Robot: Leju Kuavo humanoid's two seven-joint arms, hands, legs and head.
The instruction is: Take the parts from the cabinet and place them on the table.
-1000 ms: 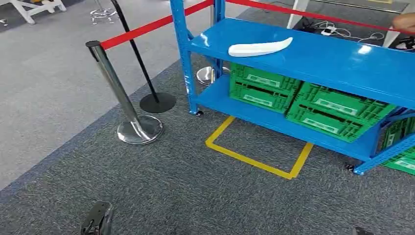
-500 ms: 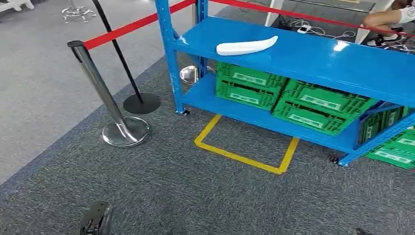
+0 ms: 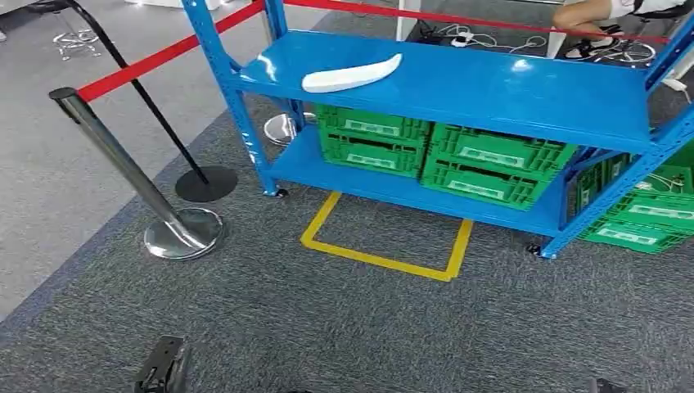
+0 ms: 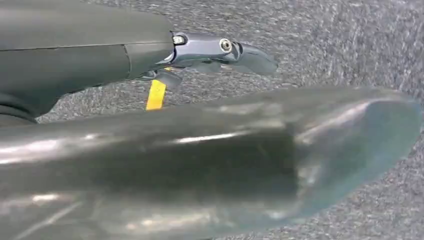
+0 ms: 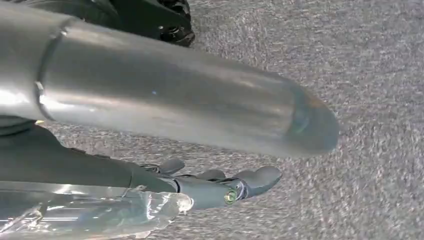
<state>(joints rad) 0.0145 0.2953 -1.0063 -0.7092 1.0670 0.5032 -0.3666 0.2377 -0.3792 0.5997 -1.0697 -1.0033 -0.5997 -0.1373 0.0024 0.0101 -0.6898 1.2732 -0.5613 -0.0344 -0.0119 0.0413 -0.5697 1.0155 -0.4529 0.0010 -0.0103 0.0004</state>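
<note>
A white curved part (image 3: 352, 74) lies on the top board of the blue shelf rack (image 3: 491, 90), toward its left end. Both my arms hang low, far from it. In the head view my left hand (image 3: 164, 368) shows at the bottom edge, and a tip of my right hand (image 3: 604, 385) shows at the bottom right. In the left wrist view the left hand (image 4: 200, 150) hangs over grey carpet, its fingers (image 4: 225, 50) stretched out and holding nothing. In the right wrist view the right hand (image 5: 175, 115) hangs the same way, its fingers (image 5: 245, 182) straight and empty.
Green crates (image 3: 372, 139) fill the rack's lower shelf, with more (image 3: 655, 217) on the floor at the right. A yellow tape rectangle (image 3: 380, 260) marks the carpet before the rack. A chrome stanchion (image 3: 123, 172) with a red belt (image 3: 164, 56) stands left. A person (image 3: 597, 12) sits behind.
The whole picture has shifted left and the rack now sits more in the middle: the camera moved. The white part lies where it was. My hands hang as before.
</note>
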